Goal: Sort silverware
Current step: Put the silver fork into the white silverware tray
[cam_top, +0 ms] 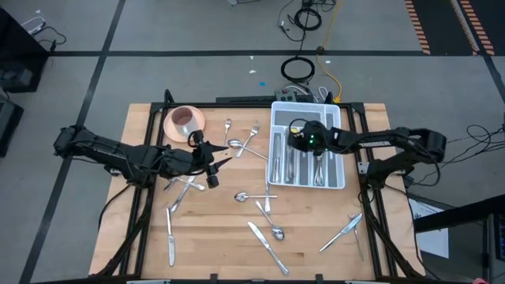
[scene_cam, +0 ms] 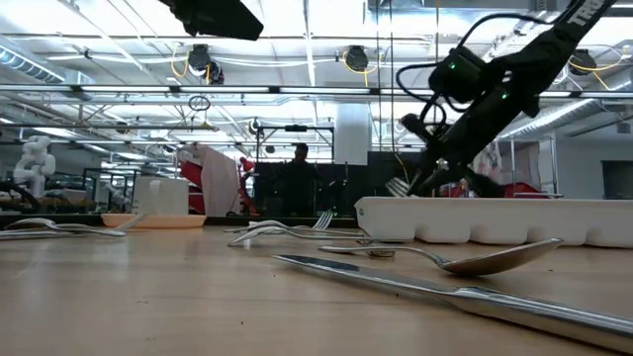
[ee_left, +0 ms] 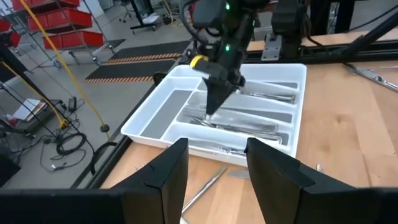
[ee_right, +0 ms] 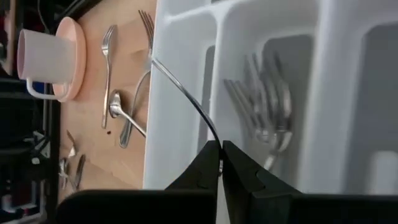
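Shiny silverware (cam_top: 267, 237) lies scattered flat across the table: forks and spoons near the far edge, knives toward the near edge and near-right corner. More pieces lie lengthwise in the tray's compartments. One fork (ee_right: 180, 87) hangs tilted over the tray.

The table (cam_top: 213, 244) is light wood, smooth, with faint grain lines. The forks, spoons and knives (cam_top: 268, 229) are shiny silver metal, bright like little mirrors. The tray (ee_left: 155, 121) is smooth white plastic, a bit glossy. The plate (ee_right: 73, 59) near the table's far left corner looks like smooth pink plastic. The gripper fingers (ee_left: 161, 180) are dull black, not shiny.
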Robot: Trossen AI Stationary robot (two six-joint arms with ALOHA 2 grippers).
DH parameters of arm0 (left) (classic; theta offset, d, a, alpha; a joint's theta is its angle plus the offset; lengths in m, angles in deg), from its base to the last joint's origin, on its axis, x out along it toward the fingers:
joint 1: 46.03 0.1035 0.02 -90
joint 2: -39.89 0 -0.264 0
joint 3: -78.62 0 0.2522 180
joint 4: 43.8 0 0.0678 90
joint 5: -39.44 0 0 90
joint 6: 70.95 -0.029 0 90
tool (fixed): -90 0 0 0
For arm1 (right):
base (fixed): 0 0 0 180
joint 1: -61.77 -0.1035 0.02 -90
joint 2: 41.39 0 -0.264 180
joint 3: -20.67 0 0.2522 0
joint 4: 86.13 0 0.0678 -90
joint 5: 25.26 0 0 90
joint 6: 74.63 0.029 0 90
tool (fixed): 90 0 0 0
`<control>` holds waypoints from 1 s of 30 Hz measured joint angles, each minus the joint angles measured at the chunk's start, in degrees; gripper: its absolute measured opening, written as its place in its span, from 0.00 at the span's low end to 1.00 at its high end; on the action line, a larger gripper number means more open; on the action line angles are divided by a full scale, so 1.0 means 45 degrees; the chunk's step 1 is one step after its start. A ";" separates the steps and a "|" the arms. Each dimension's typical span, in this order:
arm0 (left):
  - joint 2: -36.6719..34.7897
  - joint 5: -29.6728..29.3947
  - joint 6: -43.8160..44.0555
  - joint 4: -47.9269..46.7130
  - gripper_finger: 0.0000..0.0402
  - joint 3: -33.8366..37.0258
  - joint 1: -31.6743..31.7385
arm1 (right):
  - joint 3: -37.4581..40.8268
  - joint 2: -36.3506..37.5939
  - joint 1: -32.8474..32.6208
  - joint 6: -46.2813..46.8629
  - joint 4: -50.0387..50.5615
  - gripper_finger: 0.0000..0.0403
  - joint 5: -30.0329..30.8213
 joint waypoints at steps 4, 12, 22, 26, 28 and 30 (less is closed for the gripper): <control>0.0000 0.0000 -0.0009 -0.0064 0.42 0.0000 0.0000 | -0.0003 -0.1064 -0.0173 0.0609 -0.1106 0.00 0.0221; 0.0000 -0.0024 -0.0087 -0.0593 0.42 0.0000 0.0000 | 0.0000 -0.1413 -0.0351 0.0873 -0.0994 0.00 0.0648; 0.0000 -0.0034 -0.0081 -0.0590 0.42 0.0000 0.0000 | -0.0028 -0.1394 -0.0351 0.0641 -0.0320 0.04 0.0560; 0.0000 -0.0034 -0.0016 -0.0585 0.42 0.0000 0.0000 | -0.0034 -0.1378 -0.0351 0.0314 -0.0353 0.12 0.0370; 0.0000 -0.0034 -0.0008 -0.0585 0.42 0.0000 0.0000 | -0.0034 -0.1322 -0.0351 0.0199 -0.0366 0.16 0.0311; 0.0000 -0.0034 -0.0008 -0.0583 0.42 0.0001 0.0000 | -0.0034 -0.1229 -0.0351 0.0104 -0.0330 0.19 0.0271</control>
